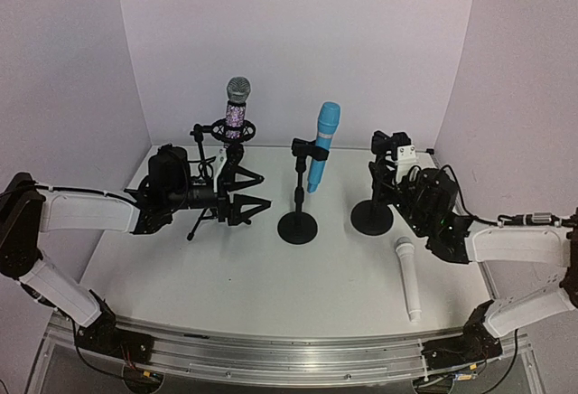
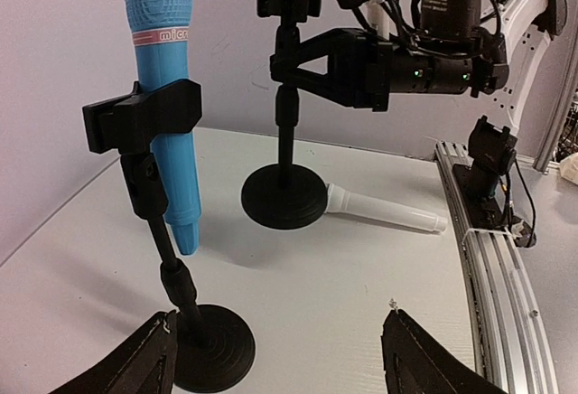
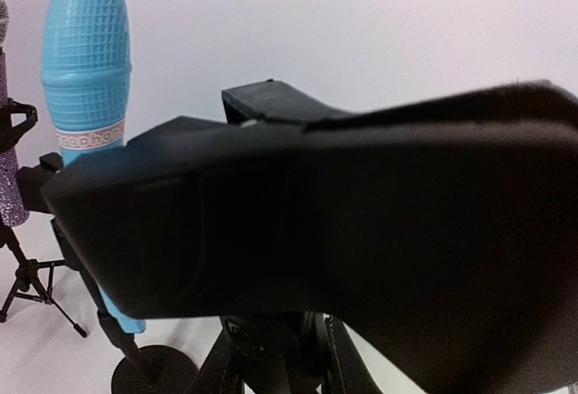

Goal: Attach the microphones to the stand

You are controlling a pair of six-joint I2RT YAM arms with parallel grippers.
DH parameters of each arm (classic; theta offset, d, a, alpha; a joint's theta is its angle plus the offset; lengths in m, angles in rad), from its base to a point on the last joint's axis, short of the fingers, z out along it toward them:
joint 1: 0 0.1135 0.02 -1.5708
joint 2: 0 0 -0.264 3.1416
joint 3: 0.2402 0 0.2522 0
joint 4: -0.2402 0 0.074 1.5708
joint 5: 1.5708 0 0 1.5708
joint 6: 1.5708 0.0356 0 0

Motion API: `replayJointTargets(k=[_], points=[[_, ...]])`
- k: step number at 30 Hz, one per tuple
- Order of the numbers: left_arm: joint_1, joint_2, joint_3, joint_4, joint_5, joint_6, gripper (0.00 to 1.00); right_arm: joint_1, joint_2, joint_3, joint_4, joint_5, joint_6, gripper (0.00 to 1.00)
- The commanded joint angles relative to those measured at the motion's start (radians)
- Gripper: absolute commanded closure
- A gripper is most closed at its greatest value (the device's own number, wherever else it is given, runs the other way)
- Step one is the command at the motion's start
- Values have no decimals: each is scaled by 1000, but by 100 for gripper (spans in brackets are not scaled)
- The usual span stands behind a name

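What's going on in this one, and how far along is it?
Two arms are fitting microphones onto stands. The glittery microphone already sits in the tripod mount, and the blue microphone is clipped into the middle stand. The white microphone lies on the table, not yet mounted. The right gripper is closed on the neck of the third stand, just below its empty clip. The left gripper is open and holds nothing.

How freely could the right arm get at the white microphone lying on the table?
Probably yes: the white microphone lies uncovered close beside that arm, but its fingers seem closed on the empty stand now.
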Motion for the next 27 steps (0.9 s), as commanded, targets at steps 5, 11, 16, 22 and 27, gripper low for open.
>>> replayJointTargets(k=[5, 11, 16, 22, 27], points=[[4, -98, -40, 69, 16, -18, 23, 352, -139, 53, -210, 383, 48, 100], [5, -145, -64, 57, 22, -14, 23, 585, 81, 131, -14, 513, 58, 100], [4, -163, -75, 52, 23, -13, 23, 642, 279, 160, 253, 544, 77, 100], [4, -168, -80, 57, 25, -13, 23, 663, 482, 190, 572, 532, 88, 100], [4, -170, -71, 43, 24, -5, 23, 667, 531, 226, 608, 544, 91, 100]])
